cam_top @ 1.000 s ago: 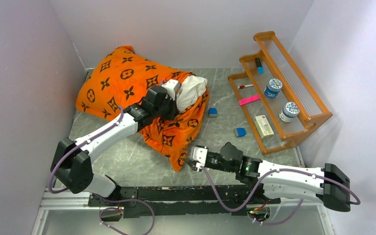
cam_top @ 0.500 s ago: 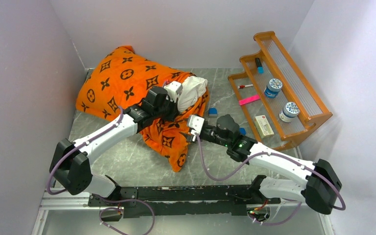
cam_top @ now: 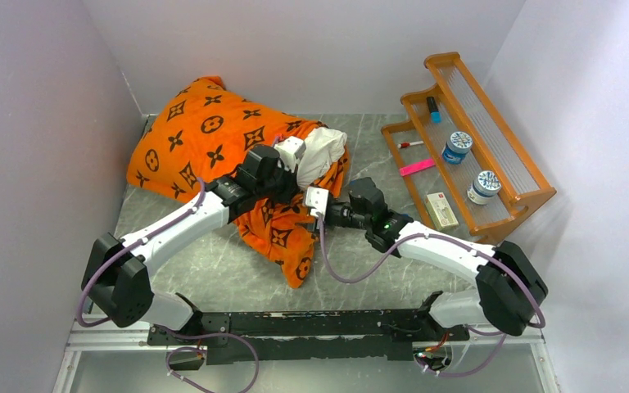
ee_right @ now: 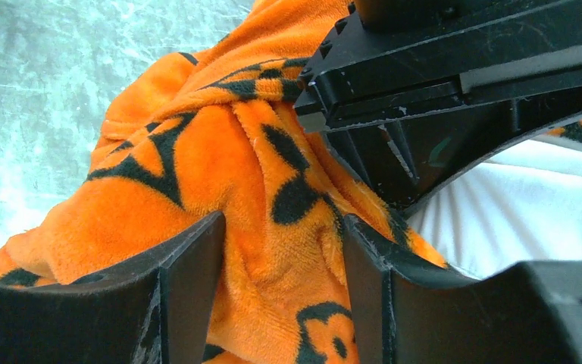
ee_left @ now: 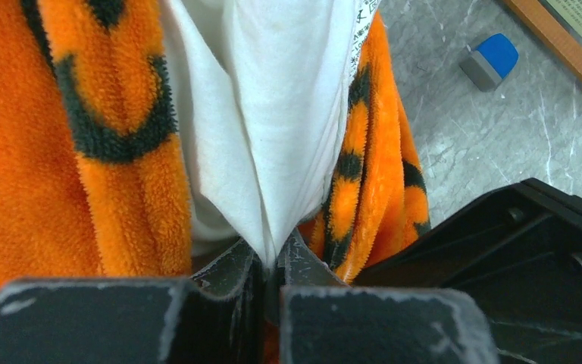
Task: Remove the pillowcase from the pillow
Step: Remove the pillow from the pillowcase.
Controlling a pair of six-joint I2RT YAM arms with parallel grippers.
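The orange pillowcase (cam_top: pixel 205 139) with dark motifs lies at the back left, still over most of the pillow. A white corner of the pillow (cam_top: pixel 323 151) sticks out of its open end. My left gripper (ee_left: pixel 273 258) is shut on a pinch of the pillow's white fabric (ee_left: pixel 273 114), with orange pile (ee_left: pixel 45 152) on both sides. My right gripper (ee_right: pixel 280 235) is open, and a fold of the pillowcase (ee_right: pixel 197 167) lies between its fingers (ee_right: pixel 189 273), just below the left gripper's black body (ee_right: pixel 462 76). In the top view the right gripper (cam_top: pixel 315 201) sits at the pillowcase's loose right edge.
A wooden stepped rack (cam_top: pixel 532 196) stands at the right with two tubs, a box and markers. Two small blue erasers (cam_top: pixel 356 187) (cam_top: pixel 402 220) lie on the grey marble table between rack and pillow. Walls close in on the left, back and right.
My right arm has swung from the table's front up to the pillowcase's loose edge beside the left gripper, its jaws widening. The left gripper has kept its pinch and barely moved.
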